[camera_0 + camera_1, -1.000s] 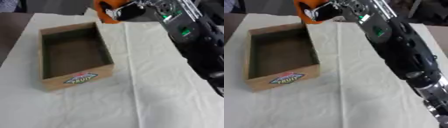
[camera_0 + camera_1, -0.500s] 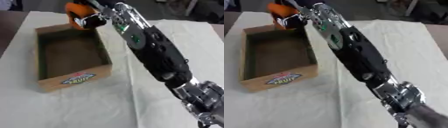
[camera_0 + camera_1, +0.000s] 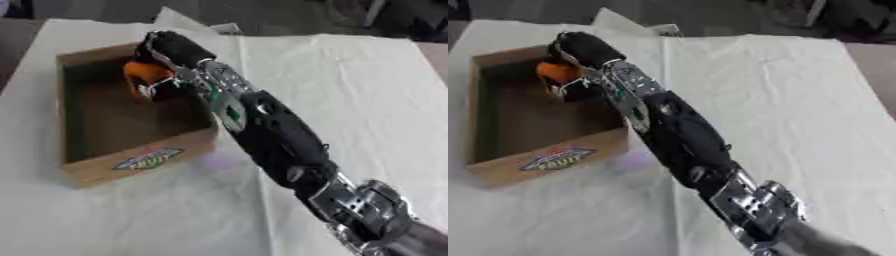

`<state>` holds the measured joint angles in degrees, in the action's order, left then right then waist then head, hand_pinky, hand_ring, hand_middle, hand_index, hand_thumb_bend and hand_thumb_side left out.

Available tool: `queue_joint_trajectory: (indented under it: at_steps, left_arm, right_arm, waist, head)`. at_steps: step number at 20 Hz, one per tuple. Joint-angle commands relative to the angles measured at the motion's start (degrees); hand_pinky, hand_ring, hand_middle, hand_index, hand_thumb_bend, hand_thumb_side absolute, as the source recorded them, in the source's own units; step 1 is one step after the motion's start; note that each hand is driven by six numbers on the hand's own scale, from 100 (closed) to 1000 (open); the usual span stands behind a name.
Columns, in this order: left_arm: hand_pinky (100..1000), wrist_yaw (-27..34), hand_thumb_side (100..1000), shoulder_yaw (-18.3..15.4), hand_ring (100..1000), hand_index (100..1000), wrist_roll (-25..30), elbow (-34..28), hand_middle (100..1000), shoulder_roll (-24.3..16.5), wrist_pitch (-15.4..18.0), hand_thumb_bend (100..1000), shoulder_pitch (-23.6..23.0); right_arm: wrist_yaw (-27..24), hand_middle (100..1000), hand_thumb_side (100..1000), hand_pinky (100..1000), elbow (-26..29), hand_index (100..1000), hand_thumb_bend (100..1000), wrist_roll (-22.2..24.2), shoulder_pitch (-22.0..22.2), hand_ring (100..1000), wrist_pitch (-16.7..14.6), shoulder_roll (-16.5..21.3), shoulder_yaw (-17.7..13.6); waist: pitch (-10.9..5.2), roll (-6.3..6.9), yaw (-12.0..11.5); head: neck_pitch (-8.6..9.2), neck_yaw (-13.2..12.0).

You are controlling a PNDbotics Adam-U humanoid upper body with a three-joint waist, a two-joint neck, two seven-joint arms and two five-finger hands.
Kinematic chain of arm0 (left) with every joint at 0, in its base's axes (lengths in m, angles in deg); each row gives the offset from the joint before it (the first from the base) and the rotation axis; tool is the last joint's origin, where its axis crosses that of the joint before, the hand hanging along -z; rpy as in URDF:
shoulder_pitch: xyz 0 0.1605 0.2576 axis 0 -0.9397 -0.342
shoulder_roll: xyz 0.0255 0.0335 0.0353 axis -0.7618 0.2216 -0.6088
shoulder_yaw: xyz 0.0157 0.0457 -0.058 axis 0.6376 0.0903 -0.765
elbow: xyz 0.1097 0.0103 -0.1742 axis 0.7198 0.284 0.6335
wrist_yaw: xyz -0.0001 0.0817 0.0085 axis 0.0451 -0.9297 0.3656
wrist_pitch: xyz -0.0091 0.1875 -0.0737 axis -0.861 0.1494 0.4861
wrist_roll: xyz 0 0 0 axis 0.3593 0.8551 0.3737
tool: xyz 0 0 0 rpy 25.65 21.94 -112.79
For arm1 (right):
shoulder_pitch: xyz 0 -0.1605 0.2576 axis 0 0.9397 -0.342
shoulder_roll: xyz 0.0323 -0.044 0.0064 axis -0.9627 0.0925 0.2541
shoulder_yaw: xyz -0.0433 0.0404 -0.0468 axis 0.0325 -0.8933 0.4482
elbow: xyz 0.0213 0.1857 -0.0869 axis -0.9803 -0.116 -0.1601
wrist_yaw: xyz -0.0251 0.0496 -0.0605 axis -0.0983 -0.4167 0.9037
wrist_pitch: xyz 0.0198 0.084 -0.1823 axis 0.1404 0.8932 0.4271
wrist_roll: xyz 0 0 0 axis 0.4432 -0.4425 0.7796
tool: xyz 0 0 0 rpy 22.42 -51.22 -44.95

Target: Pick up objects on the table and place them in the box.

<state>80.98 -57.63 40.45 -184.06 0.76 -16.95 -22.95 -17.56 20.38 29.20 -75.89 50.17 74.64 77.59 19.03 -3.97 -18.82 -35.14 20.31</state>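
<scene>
White-clothed tabletop [image 3: 350, 90], right hand [image 3: 171, 65] curled around an orange object [image 3: 144, 72], box [image 3: 140, 162] beneath it.

Soft, even light; both views blurred throughout. Dim shadow fills the box [image 3: 87, 125] beneath the fingers [image 3: 153, 90].

Box [image 3: 131, 165] left on table [image 3: 350, 90], hand [image 3: 171, 52] with object [image 3: 144, 72] inside box

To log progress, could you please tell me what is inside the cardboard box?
The right hand holds an orange object inside the box. The visible floor looks bare; the hand covers the far right corner.
</scene>
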Motion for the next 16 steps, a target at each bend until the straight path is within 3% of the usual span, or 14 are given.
queue_joint_trajectory:
  at_steps: [1, 5, 11, 13, 15, 16]
  left_arm:
    - [410, 0.2, 957, 0.2, 518, 677, 0.3, -1.0, 629, -0.8, -0.1, 100, 0.7]
    - [409, 0.2, 958, 0.2, 517, 676, 0.5, -1.0, 629, -0.7, -0.3, 100, 0.7]
    - [408, 0.1, 959, 0.2, 517, 675, 0.8, -1.0, 628, -0.6, -0.7, 100, 0.7]
    - [408, 0.1, 959, 0.2, 517, 675, 0.8, -1.0, 628, -0.6, -0.8, 100, 0.7]
    - [408, 0.1, 959, 0.2, 517, 675, 0.8, -1.0, 628, -0.6, -0.9, 100, 0.6]
    - [408, 0.1, 959, 0.2, 517, 675, 0.8, -1.0, 628, -0.6, -0.9, 100, 0.6]
  right_arm:
    - [-1.6, 351, 204, 812, 0.1, 542, 100, 2.1, -0.8, 812, 0.4, -0.3, -0.5]
    - [-1.5, 436, 199, 828, -0.2, 657, 100, 4.3, -0.5, 846, 0.4, -0.3, -0.4]
    - [1.5, 664, 202, 885, 0.3, 908, 100, 8.1, -0.7, 947, 1.0, 0.1, -0.5]
    - [3.3, 700, 200, 899, 1.0, 939, 100, 8.7, -0.8, 962, 1.6, 0.3, -0.5]
    - [5.3, 746, 368, 915, 2.0, 966, 100, 8.7, -0.8, 976, 2.0, 0.4, -0.4]
    - [6.1, 755, 403, 919, 2.4, 970, 100, 8.5, -0.9, 977, 2.1, 0.5, -0.4]
  waist:
    - [-0.98, 0.52, -0.2]
    - [-0.91, 0.53, -0.4]
    - [-0.91, 0.51, -0.2]
    - [-0.95, 0.50, -0.1]
    - [-1.02, 0.49, -0.1]
    - [-1.07, 0.50, 0.0]
  head:
    - [0.76, 0.3]
    - [1.01, 0.4]
    - [1.27, 0.2]
    - [1.30, 0.2]
    - [1.32, 0.2]
    - [1.31, 0.2]
